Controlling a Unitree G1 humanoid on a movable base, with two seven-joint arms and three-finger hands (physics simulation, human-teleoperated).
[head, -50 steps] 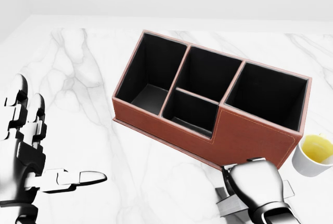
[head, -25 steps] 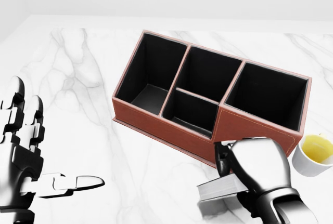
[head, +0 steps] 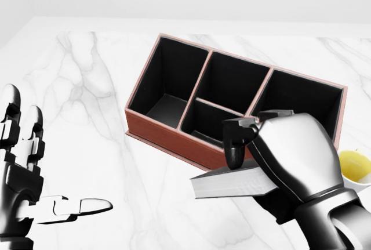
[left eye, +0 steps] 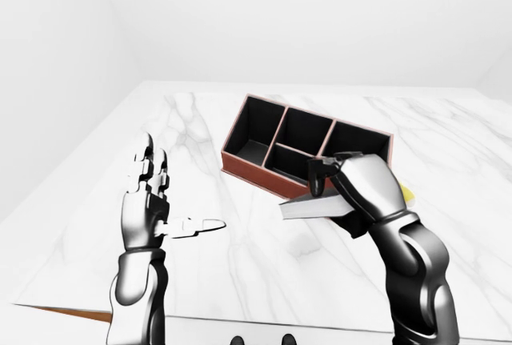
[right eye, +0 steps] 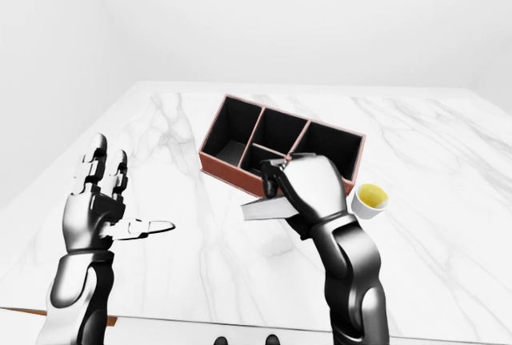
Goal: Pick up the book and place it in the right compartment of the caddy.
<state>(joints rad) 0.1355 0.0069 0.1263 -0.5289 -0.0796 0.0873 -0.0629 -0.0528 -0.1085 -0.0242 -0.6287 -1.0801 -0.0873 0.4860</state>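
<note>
A red-brown caddy point(head: 168, 136) with black compartments sits on the white marble table point(head: 93, 87); its right compartment point(head: 301, 105) is the large one at the head view's right. My right hand point(head: 255, 151) is shut on a grey book point(head: 232, 183), holding it flat above the table, low against the caddy's near wall. The hand hides the book's right part. My left hand point(head: 35, 186) stands open at the left edge of the head view, fingers spread, holding nothing.
A white cup with yellow contents point(right eye: 370, 198) stands just right of the caddy, partly hidden behind my right hand in the head view. The table's near edge point(left eye: 240, 313) runs along the bottom of the eye views.
My right hand has risen with the book and moved up toward the caddy, now covering its near wall. The left hand has drifted slightly down and left.
</note>
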